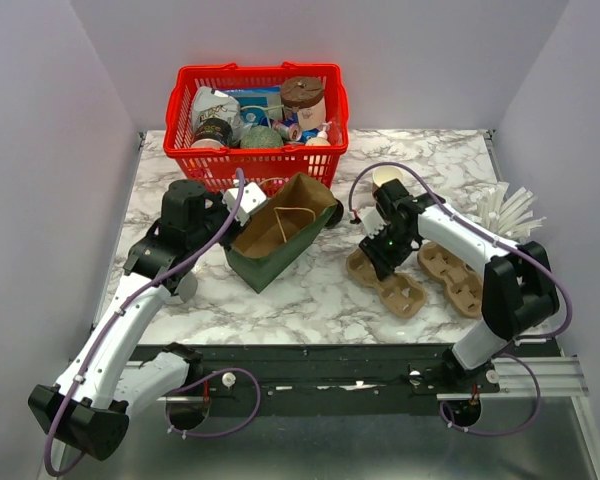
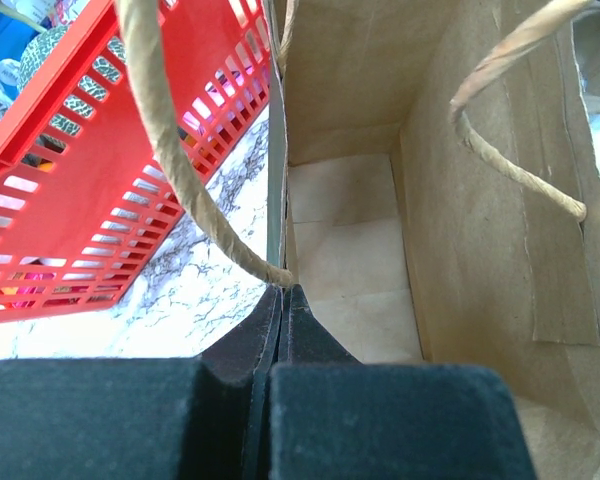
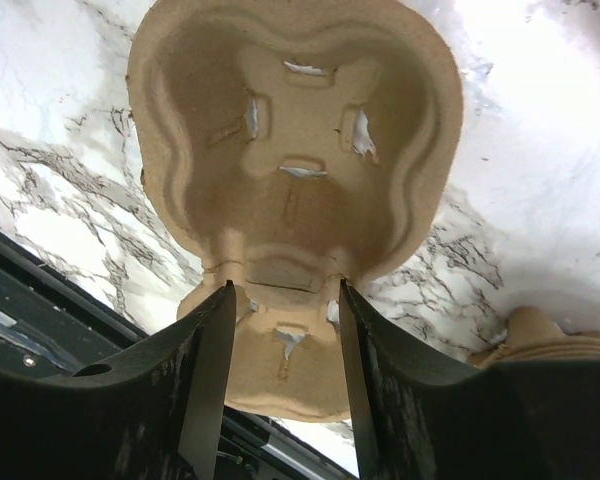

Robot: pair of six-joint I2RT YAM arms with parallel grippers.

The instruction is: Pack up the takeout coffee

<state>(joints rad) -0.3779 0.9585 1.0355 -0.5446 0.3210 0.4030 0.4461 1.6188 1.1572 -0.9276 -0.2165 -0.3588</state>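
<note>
Right wrist: right gripper [image 3: 285, 295] apart astride carrier [image 3: 295, 150] waist; centre, close squarely; left gripper [image 2: 282, 297] clamped on bag [image 2: 350, 260] rim.

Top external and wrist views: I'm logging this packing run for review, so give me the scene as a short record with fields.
takeout coffee: on the table behind the right arm, not held
paper bag: standing upright, mouth open, nothing seen inside
left gripper: shut on the paper bag's rim
right gripper: open, fingers either side of the near carrier's narrow middle
second carrier: on the table beside the near one
red basket: behind the bag, holding groceries
task state: cup not yet packed
</note>
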